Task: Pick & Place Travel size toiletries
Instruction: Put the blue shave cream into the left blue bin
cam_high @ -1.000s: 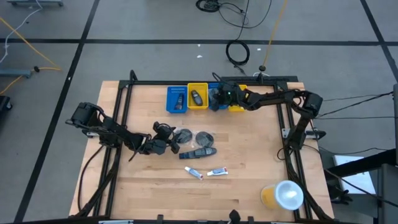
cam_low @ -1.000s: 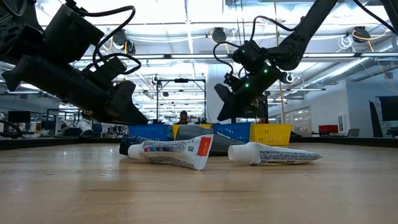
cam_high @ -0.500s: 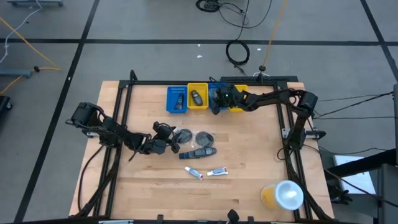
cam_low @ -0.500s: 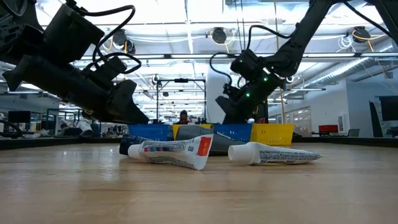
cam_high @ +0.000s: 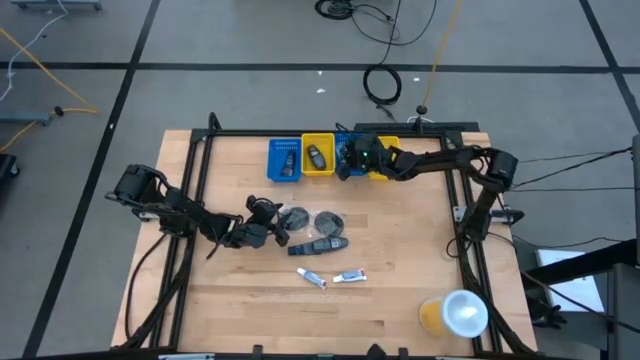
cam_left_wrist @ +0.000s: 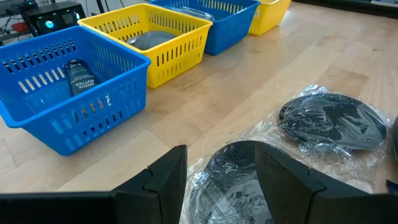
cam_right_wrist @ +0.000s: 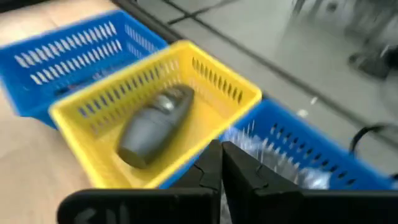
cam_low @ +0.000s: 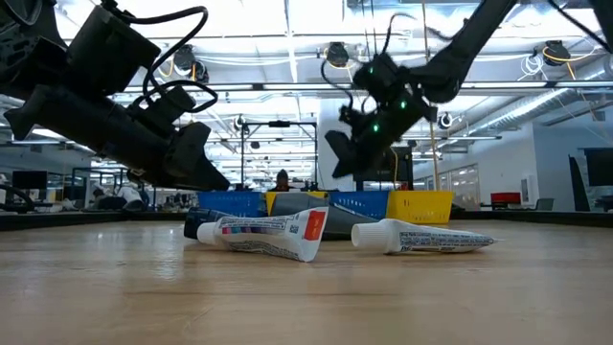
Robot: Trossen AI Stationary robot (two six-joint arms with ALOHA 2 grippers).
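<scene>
Above the row of bins at the tabletop's far edge, the right gripper [cam_high: 352, 160] hangs clenched and empty, the left gripper [cam_high: 262, 236] spread over a wrapped disc [cam_left_wrist: 233, 180] mid-table, best straddled squarely before closing.

Left gripper [cam_left_wrist: 217, 180] low, jaws apart; right gripper [cam_right_wrist: 221, 163] raised, jaws together

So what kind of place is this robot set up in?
Probably a big open-plan robotics lab or workshop: the wooden table stands on a taped grey floor with loose cables, and the low view shows high ceiling lights and further workstations behind.
</scene>
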